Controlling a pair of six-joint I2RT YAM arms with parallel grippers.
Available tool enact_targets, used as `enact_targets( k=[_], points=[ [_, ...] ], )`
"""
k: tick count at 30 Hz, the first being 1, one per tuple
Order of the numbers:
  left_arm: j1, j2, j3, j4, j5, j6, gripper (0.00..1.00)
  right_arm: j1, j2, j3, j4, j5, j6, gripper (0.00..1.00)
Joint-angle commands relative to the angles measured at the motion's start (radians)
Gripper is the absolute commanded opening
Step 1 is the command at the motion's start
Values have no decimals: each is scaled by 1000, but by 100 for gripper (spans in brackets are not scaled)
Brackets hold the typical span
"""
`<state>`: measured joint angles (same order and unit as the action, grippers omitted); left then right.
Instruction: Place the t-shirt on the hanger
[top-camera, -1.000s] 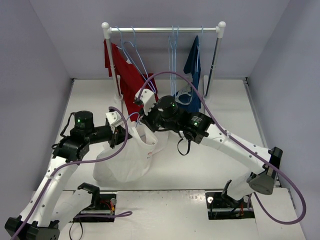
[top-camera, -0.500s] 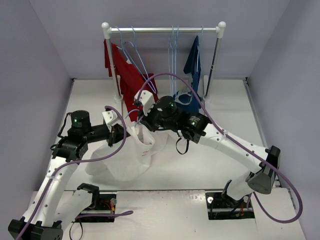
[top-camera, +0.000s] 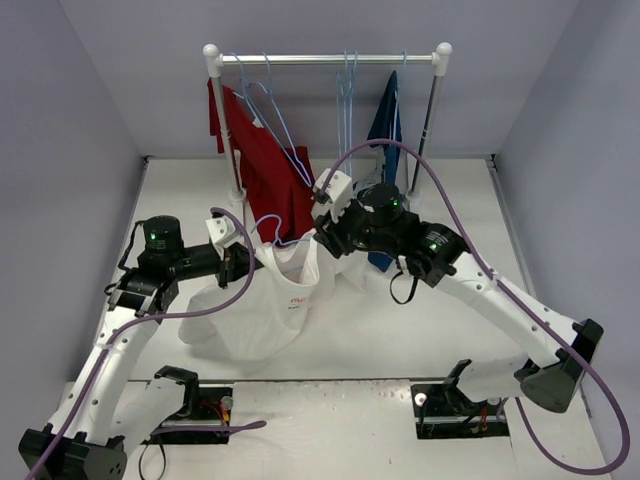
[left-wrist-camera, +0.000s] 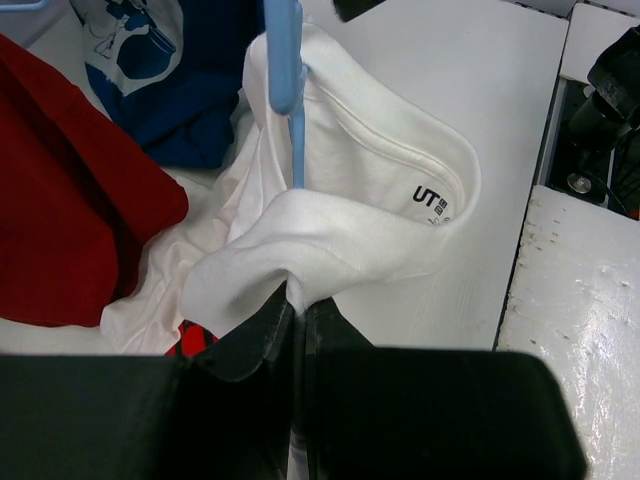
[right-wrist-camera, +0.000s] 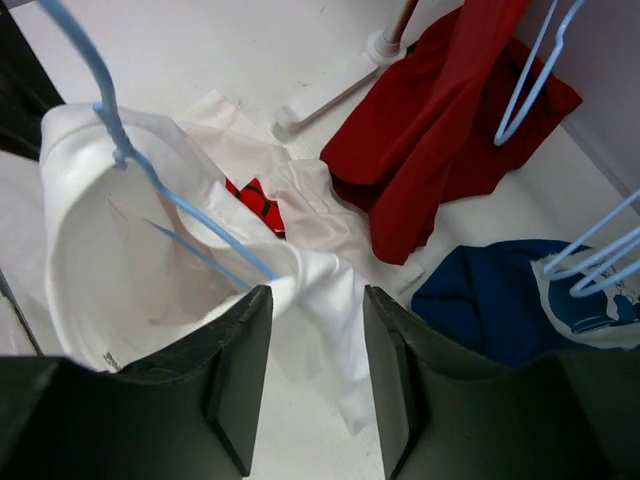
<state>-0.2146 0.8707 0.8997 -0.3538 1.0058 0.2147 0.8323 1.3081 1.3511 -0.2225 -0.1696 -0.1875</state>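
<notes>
- Top external view: my left gripper (top-camera: 243, 262) and my right gripper (top-camera: 323, 238) face each other across the white t-shirt (top-camera: 262, 305). The shirt hangs bunched between them, its lower part resting on the table (top-camera: 450, 210).
- Left wrist view: my left jaws are clenched on a fold of cloth at the shirt's neck. The pale-blue hanger (left-wrist-camera: 288, 70) rises out of the neck opening just beyond them.
- Right wrist view: my right jaws stand apart, released. A loose fold of white cloth lies between them, not clamped. One arm of the hanger runs down inside the neck opening.
- Background, top external view: a red shirt (top-camera: 262, 165) and a navy shirt (top-camera: 388, 118) hang from the rack (top-camera: 330, 59), with spare hangers (top-camera: 272, 100) beside them.
</notes>
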Motion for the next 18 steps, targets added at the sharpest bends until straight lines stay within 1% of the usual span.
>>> enact_targets(
  k=[1,4,8,11,12,15,18],
  points=[
    [7,18,46,90,55,0,0,-60,-96,-54,24,-70,-21,41],
    [7,26,57,87,61,-3,0,-77,-126,-114,22,-93,-35,45],
    [6,37,78,62,84,5,0,-82,-142,-179,22,-96,-92,60],
    [6,39,103,15,92,31,0,-82,-132,-191,22,-65,-131,72],
    [6,37,110,7,93,32,0,-82,-119,-190,22,-62,-147,75],
    [7,33,122,-19,101,44,0,-82,-87,-168,22,-68,-189,80],
    [6,33,131,-40,114,53,0,-82,-61,-151,22,-80,-212,81]
  ],
)
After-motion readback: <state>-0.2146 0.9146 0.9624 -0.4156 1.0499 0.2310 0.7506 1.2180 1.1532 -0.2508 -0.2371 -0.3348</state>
